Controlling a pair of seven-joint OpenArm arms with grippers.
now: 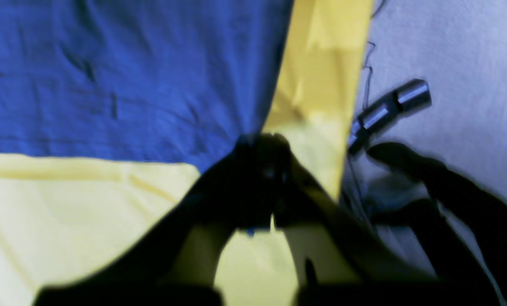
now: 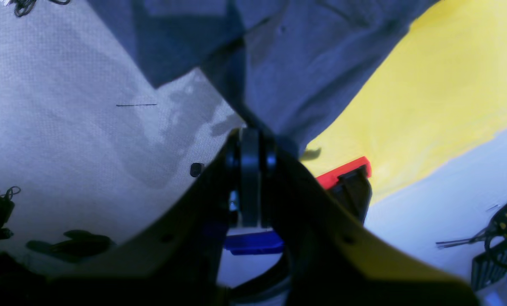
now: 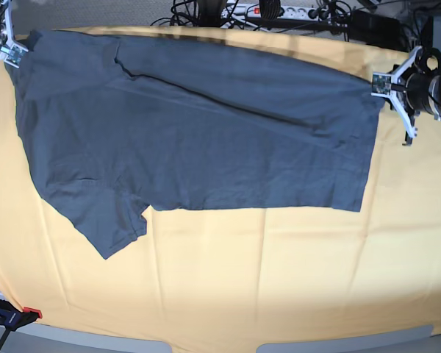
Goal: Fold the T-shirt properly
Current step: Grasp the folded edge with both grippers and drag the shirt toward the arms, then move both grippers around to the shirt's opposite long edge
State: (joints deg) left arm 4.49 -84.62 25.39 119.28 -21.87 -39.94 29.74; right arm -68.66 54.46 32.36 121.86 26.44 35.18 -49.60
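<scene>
The dark grey T-shirt (image 3: 198,140) is stretched across the far half, a bit wrinkled, one sleeve hanging near-left. The left claw (image 3: 378,85) and right claw (image 3: 15,50) are each clamped on a far corner. Loads of bare yellow tablecloth (image 3: 242,279) on the surface's near side.

Left gripper (image 3: 383,87): white angular finger frames, small green-and-silver patch at tip, black cylindrical wrist body behind with pale band. Right gripper (image 3: 13,53): same white frame, same small patch, mostly cut off by picture edge. Wrist views: fingers (image 2: 250,170) black, broad, tapering to narrow tips; blurred in left wrist view (image 1: 264,170).
</scene>
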